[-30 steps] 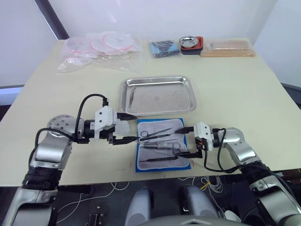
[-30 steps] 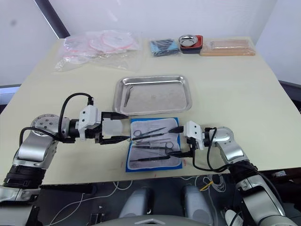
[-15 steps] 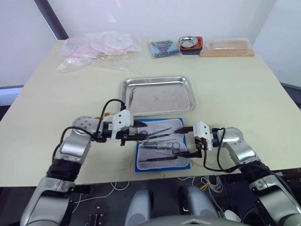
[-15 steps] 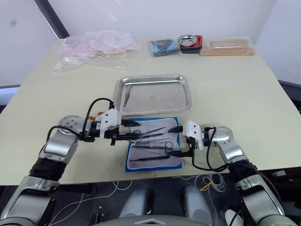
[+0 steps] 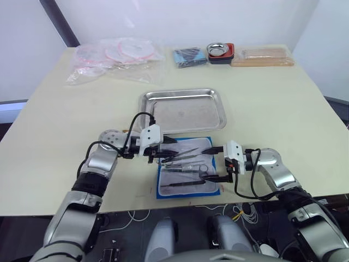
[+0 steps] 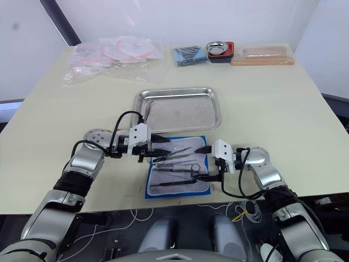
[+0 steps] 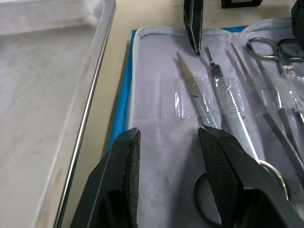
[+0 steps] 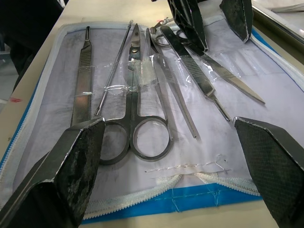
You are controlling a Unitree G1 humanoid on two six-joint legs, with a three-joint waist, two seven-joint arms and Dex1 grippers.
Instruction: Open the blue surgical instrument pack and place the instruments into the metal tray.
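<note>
Pack [image 5: 188, 174]: open flat at table near edge, beside metal tray [image 5: 184, 111] | Instruments [image 8: 142, 95]: sleeved; tray apparently holds one | Left gripper [image 5: 168, 155]: parted, empty, over pack | Right gripper [image 5: 214, 164]: spread wide, empty | Transfer mostly outstanding.

On the table [image 6: 272, 103] the blue surgical instrument pack [image 6: 178, 172] lies open just in front of the metal tray [image 6: 177, 109], its pale lining up and the instruments [image 6: 175, 159] lying across it. The left gripper [image 6: 162, 148] reaches over the pack's left edge, fingers apart. The right gripper [image 6: 206, 163] sits at the pack's right edge, fingers spread wide. A red-black dish [image 6: 221, 51] stands at the far edge.
</note>
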